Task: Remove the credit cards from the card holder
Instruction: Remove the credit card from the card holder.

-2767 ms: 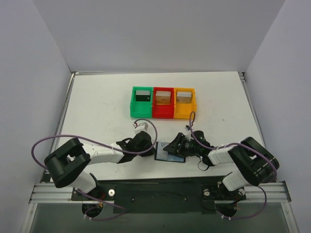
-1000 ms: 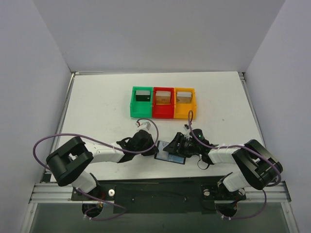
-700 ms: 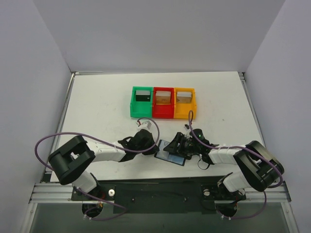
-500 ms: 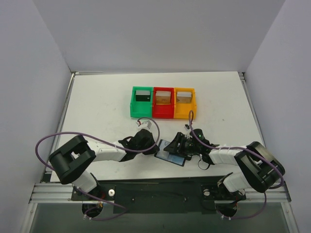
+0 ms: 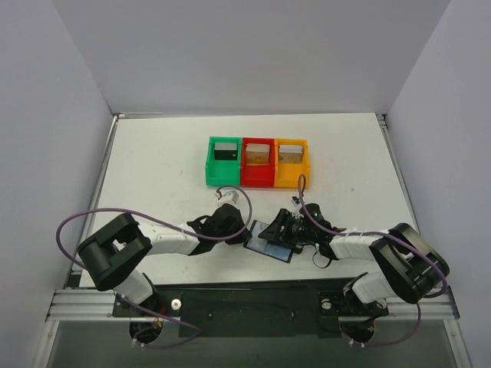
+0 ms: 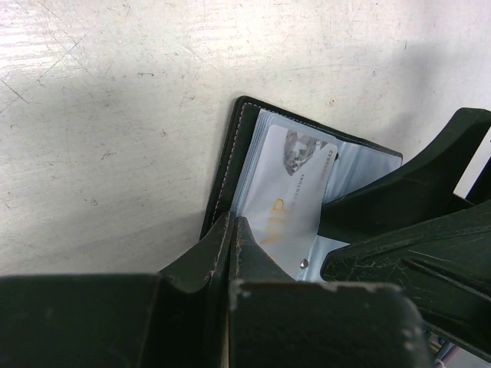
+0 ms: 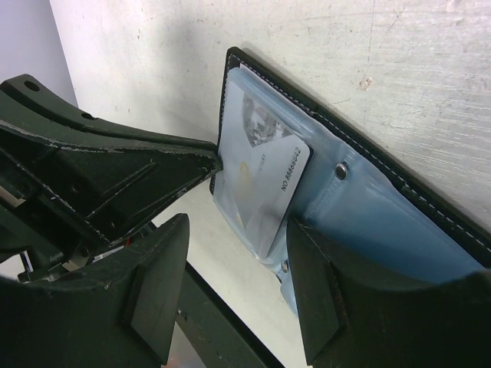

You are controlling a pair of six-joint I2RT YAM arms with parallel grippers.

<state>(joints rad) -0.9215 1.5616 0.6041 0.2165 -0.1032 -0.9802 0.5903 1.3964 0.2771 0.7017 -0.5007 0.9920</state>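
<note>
Left gripper (image 6: 230, 221) now shut, closer against the card holder (image 6: 360, 162) edge.

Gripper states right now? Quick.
Left gripper: fingers shut at the card holder's edge; grip cannot be told.
Right gripper: fingers open, either side of the white card's corner, holding nothing.

Left tool (image 6: 230, 230) closed, right tool (image 7: 236, 261) half-spread

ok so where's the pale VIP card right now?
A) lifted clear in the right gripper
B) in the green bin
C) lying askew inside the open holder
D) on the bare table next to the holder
C: both wrist views show the card lying tilted across the blue inside of the open holder, not out on bare table and not lifted.
</note>
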